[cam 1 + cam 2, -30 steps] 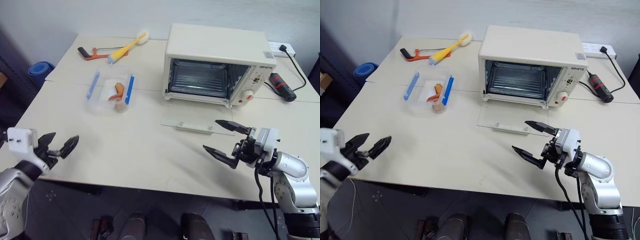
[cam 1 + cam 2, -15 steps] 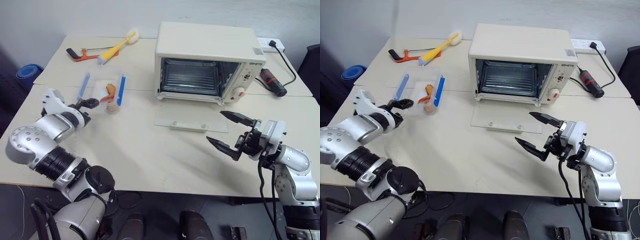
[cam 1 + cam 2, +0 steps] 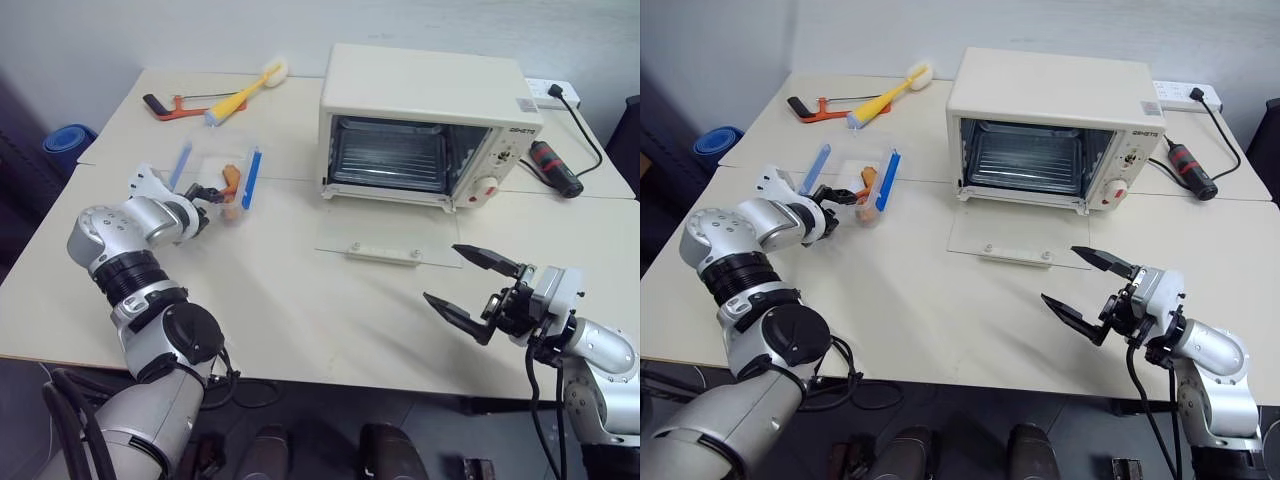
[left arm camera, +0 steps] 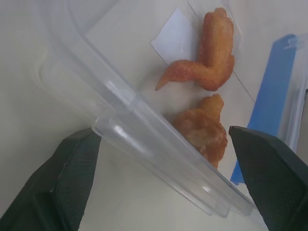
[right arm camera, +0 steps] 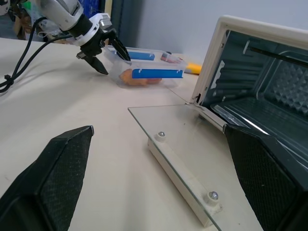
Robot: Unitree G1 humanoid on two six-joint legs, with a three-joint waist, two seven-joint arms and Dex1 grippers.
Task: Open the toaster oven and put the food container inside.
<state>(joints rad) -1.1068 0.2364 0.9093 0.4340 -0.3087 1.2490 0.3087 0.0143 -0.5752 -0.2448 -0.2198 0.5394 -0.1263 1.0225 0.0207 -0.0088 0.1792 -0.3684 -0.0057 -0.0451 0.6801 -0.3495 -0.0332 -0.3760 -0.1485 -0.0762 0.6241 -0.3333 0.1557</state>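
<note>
Left pincer, fingers apart, straddles the near wall of the food container: light, thin, slick plastic, best gripped at that rim. Right pincer gapes empty.

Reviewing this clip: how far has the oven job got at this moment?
Done: the toaster oven is open, its glass door lying flat on the table.
In hand: the left gripper is at the near wall of the food container, jaws spread to either side of it, not closed.
Left: grip the container, lift it, and set it in the empty oven. The right gripper hangs open near the door.
</note>
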